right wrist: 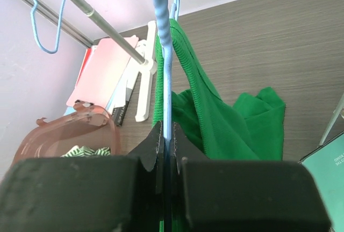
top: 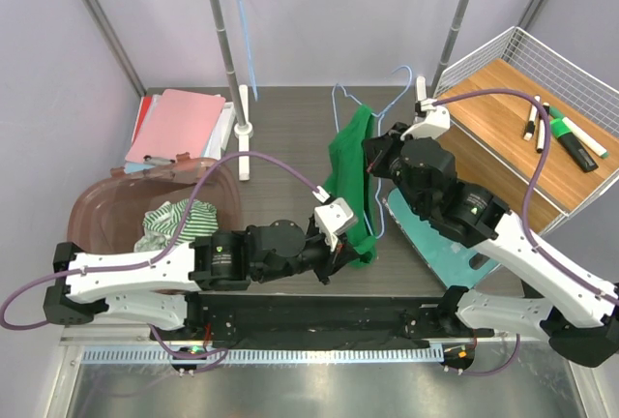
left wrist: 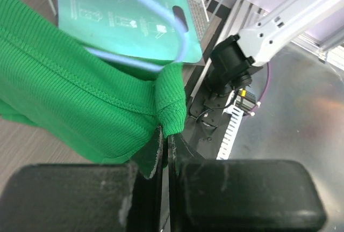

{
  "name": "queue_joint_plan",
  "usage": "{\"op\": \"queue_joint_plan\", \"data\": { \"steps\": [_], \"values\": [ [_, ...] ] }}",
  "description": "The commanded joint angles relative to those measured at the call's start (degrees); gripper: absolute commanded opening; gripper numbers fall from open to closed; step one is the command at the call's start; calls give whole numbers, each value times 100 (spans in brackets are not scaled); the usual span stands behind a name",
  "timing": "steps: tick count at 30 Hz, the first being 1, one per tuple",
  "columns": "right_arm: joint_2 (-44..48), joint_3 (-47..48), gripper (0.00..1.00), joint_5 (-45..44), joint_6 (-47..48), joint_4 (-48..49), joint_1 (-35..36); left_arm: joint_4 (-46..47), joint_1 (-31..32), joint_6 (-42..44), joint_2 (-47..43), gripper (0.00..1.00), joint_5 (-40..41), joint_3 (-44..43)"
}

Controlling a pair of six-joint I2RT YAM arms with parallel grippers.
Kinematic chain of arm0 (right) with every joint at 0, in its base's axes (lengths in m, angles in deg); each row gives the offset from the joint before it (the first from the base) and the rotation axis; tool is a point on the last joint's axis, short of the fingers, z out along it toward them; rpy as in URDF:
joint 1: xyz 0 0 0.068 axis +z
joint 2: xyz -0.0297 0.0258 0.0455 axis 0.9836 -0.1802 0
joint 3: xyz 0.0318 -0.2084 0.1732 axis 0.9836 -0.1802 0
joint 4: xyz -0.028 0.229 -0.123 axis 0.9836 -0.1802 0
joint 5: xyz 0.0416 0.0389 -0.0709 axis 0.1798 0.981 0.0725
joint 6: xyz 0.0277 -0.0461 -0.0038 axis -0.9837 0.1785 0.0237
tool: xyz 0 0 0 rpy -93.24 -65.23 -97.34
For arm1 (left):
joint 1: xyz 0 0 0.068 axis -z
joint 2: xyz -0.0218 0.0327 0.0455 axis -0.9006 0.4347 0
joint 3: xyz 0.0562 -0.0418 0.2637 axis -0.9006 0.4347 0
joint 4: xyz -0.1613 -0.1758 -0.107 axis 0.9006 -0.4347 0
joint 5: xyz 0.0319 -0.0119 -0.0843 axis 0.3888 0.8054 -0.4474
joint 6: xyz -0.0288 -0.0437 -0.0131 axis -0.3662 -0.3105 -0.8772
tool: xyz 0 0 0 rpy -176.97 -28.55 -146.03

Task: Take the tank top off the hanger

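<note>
Hanging on one light blue wire hanger, the single green tank top is in the middle of the table, between the two arms, with its lower part reaching down to the table surface. The right gripper has the hanger wire pinched between its two fingers; in the right wrist view the jaws are pressed together on the wire with no gap, and one green strap lies over the wire just above them. The left gripper is clamped on a shoulder strap of the tank top, and in the left wrist view a fold of the ribbed green cloth sits between its two closed fingers. A second blue hanger hangs alone on the clothes rack, which stands on two poles at the back. One teal card lies flat on the table under the right arm, near the garment. At the left is one brown plastic basin with one green-and-white striped cloth inside, and behind it is a stack of pink folders. At the right is one white wire basket with a wooden bottom, and four markers lie in it, as far as I can count.
</note>
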Motion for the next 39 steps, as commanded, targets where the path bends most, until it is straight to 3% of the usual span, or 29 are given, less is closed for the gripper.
{"op": "queue_joint_plan", "data": {
  "steps": [1, 6, 9, 14, 21, 22, 33, 35, 39],
  "values": [
    [354, 245, 1, 50, -128, 274, 17, 118, 21, -209, -173, 0, 381, 152],
    [722, 184, 1, 787, -93, 20, 17, -145, 21, -403, -270, 1, 1066, 205],
    [951, 44, 1, 1104, 100, -121, 17, -339, 21, -429, -340, 8, 1287, 178],
    [1619, -228, 1, 1527, 601, -412, 17, -138, 21, -342, -604, 29, 1165, 345],
    [2349, -791, 1, 2475, 980, -272, 17, -128, 21, -104, -973, 72, 619, 144],
    [2419, -983, 1, 2763, 971, -167, 17, -181, 21, -69, -1051, 75, 671, 39],
    [3042, -1749, 1, 3704, 821, 589, 17, -620, 21, 924, -824, 81, 3078, -1015],
    [3148, -1951, 1, 3742, 717, 861, 17, -769, 21, 942, -675, 81, 3843, -1157],
    [3429, -2241, 1, 3952, 681, 1300, 17, -866, 21, 846, -709, 81, 4161, -1132]
  ]
}}
